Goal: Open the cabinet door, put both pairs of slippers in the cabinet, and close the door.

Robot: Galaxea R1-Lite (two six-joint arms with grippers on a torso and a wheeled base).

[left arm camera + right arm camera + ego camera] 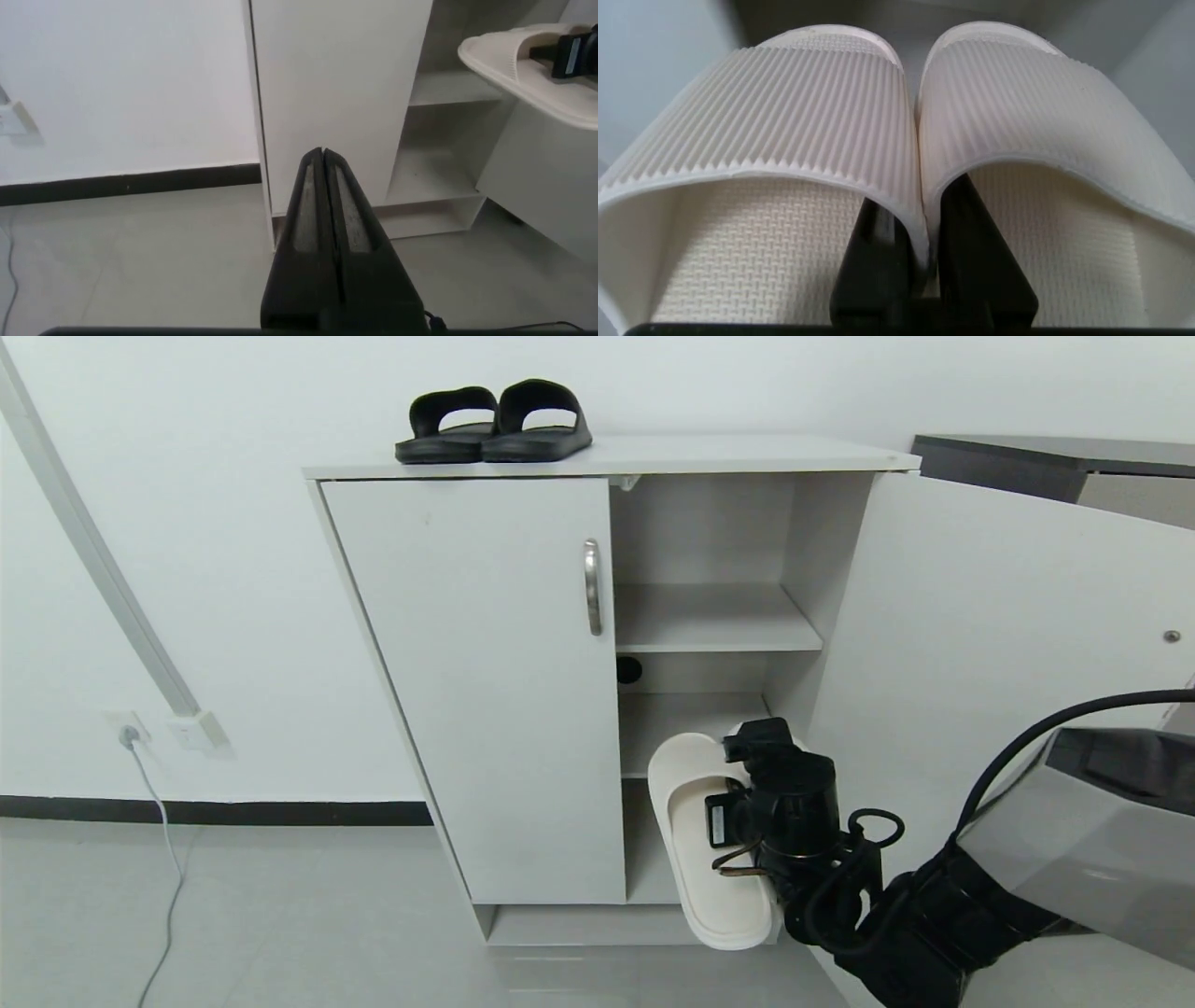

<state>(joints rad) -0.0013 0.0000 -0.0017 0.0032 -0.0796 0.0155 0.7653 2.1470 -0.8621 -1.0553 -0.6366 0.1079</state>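
The right end effector [920, 257] grips the pair of white slippers [906, 140]. Its two black fingers [878, 261] are nearly closed, pinching the straps where they meet. The straps are ribbed in fine ridges and the footbeds are stamped with a small woven pattern. The pair hangs toes up, with the footbeds facing outward. It sits at the mouth of the cabinet's [607, 455] open right-hand compartment, level with the lower shelf [667, 733].

The left end effector [322, 201] is shut tight and holds nothing, its two flat pads pressed together. It hovers low over the grey floor [140, 261] in front of the closed left door [476, 691].

The cabinet is plain white board with two doors. The left door carries a slim metal bar handle [592, 586], and the right door [980, 644] stands wide open. Inside are an upper shelf [714, 616], the lower shelf and the bottom board.

A second pair, the black slippers [495, 425], rests side by side on top of the cabinet, making four slippers in two pairs.
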